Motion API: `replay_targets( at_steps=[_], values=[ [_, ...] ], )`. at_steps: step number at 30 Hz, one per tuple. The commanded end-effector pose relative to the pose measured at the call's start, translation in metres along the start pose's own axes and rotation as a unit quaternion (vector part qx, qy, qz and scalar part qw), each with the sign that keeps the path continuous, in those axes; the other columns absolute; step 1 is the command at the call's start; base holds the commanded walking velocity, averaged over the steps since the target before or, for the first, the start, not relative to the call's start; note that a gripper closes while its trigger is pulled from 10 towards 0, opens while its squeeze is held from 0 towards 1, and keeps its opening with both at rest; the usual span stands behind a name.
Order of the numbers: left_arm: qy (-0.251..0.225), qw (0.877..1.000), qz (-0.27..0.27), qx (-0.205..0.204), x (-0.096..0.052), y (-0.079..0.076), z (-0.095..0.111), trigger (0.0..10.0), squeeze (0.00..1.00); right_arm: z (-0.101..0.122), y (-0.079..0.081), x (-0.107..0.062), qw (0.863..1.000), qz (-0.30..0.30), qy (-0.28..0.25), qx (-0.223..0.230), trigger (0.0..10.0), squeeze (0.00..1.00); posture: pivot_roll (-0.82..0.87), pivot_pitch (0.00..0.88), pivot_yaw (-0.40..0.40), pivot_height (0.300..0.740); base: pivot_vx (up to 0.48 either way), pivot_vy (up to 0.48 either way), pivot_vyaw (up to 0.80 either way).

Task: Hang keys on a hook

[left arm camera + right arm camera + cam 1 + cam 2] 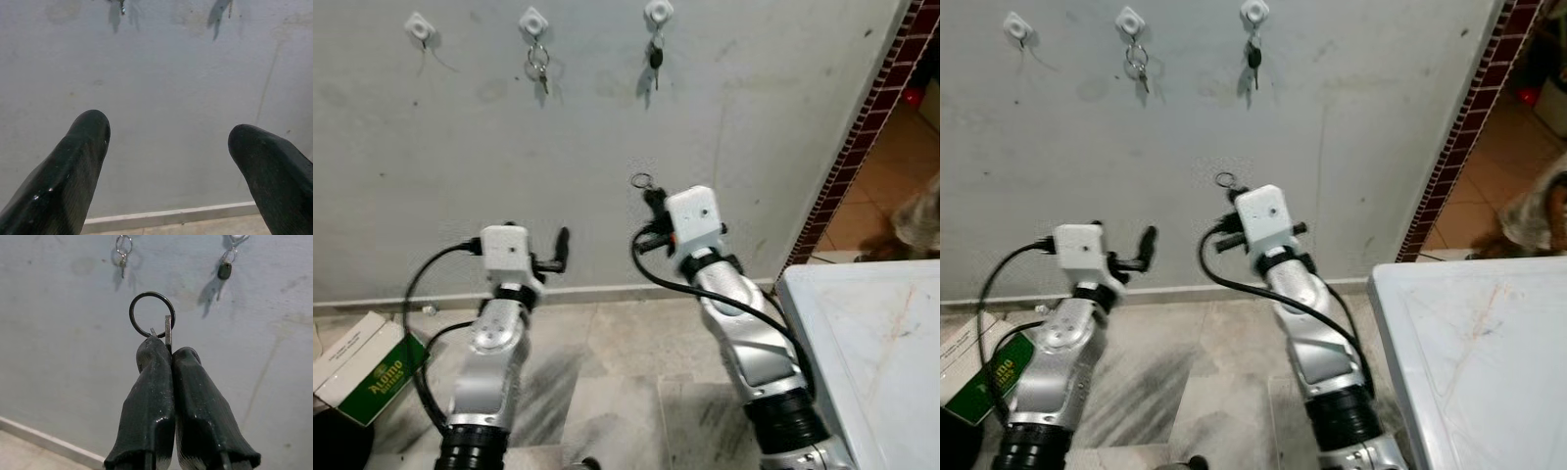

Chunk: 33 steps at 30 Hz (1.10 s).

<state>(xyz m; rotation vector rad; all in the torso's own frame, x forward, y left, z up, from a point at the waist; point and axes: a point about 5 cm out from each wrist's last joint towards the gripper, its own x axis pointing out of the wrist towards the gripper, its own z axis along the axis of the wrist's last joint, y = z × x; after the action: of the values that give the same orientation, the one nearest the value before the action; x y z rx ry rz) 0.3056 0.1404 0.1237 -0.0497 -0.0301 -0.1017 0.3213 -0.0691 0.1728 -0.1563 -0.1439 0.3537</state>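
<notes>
From the left eye view, nearest to me are my two silver arms, reaching forward over a tiled floor toward a pale grey wall. My right gripper (649, 199) is raised toward the wall with a key ring (642, 180) standing up from its tip. My left gripper (558, 250) sits lower and to the left, its black fingers apart and holding nothing. High on the wall is a row of three white hooks: the left hook (418, 26) looks bare, the middle hook (533, 22) carries a set of keys, and the right hook (658, 12) carries a dark key. A green and white box (364, 367) lies on the floor at my far left, and a white tabletop (871, 343) is at my right. In the left wrist view, the two black fingers (78, 156) stand wide apart with bare wall between them. In the right wrist view, the fingers (154, 396) are pressed together, pinching the keys just below the ring (152, 314), which points up at the wall, well below the two loaded hooks. I judge the task about half done: the keys are gripped and lifted, but the ring must yet be raised and slipped over a hook, most likely the bare left one.
</notes>
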Motion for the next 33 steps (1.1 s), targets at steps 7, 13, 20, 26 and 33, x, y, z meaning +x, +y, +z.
replay_targets(
  at_steps=[7,13,20,26,33],
  values=[
    [0.000,1.000,0.010,0.006,-0.0001,0.0076,0.0025,10.0,0.00,0.0051,0.0072,0.0020,1.000,0.011,-0.010,0.003,10.0,0.00,0.04,0.067,0.039,0.740,0.000,0.302,0.00],
    [0.002,1.000,0.011,0.005,0.0002,0.0084,0.0021,10.0,0.00,0.0052,0.0069,0.0025,1.000,0.011,-0.010,0.002,10.0,0.00,0.04,0.066,0.035,0.740,0.000,0.337,0.00],
    [0.004,1.000,0.012,0.004,-0.0003,0.0079,0.0012,10.0,0.00,0.0052,0.0067,0.0026,1.000,0.009,-0.010,0.001,10.0,0.00,0.04,0.066,0.036,0.740,0.000,0.431,0.00],
    [0.005,1.000,0.011,0.003,-0.0001,0.0076,0.0010,10.0,0.00,0.0050,0.0066,0.0025,1.000,0.008,-0.009,0.000,10.0,0.00,0.03,0.067,0.037,0.740,0.000,0.439,0.00],
    [0.005,1.000,0.011,0.003,0.0001,0.0072,0.0007,10.0,0.00,0.0049,0.0063,0.0026,1.000,0.007,-0.008,0.000,10.0,0.00,0.03,0.067,0.037,0.740,0.000,0.437,0.00]
  ],
)
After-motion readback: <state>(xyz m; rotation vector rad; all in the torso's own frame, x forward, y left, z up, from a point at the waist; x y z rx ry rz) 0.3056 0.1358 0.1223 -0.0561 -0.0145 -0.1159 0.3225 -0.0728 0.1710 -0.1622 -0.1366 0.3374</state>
